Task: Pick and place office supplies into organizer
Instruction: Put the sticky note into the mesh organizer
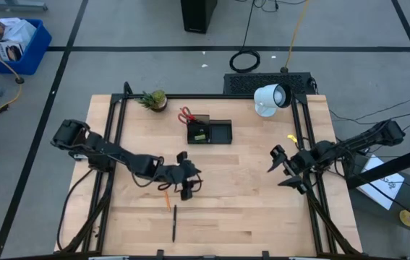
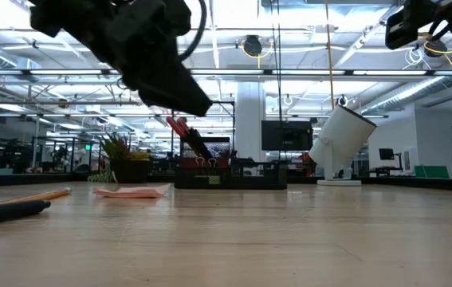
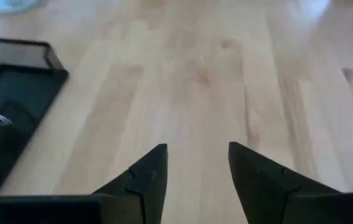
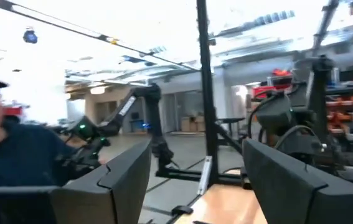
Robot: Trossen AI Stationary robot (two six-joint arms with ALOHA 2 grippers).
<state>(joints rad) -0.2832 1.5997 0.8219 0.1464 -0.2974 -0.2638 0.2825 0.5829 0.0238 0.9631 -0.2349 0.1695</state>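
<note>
Two items lay loose near my left claw point(image 1: 188, 189) on the pale wooden tabletop point(image 1: 248, 202): an orange pencil point(image 1: 166, 198) just beside it and a slim black pen point(image 1: 174, 222) a little nearer the front edge. My left claw hovered above the boards with its dark fingers point(image 3: 145, 177) parted and nothing between them. The small black rectangular desk organizer point(image 1: 210, 131) stood well apart toward the back, with the red-handled scissors point(image 1: 186, 115) already upright in its taller cup section and the pink sticky-note pad point(image 2: 130, 191) lying flat on the wood in the low view. My right claw point(image 1: 283, 167) waited raised near the tabletop's right edge, also spread and empty. I judged the step in hand to be collecting the pencil; doing it well would have meant turning my wrist so the fingers straddled the shaft crosswise, descending until the tips nearly met the wood, and closing at its middle so it could not pivot during the carry.
</note>
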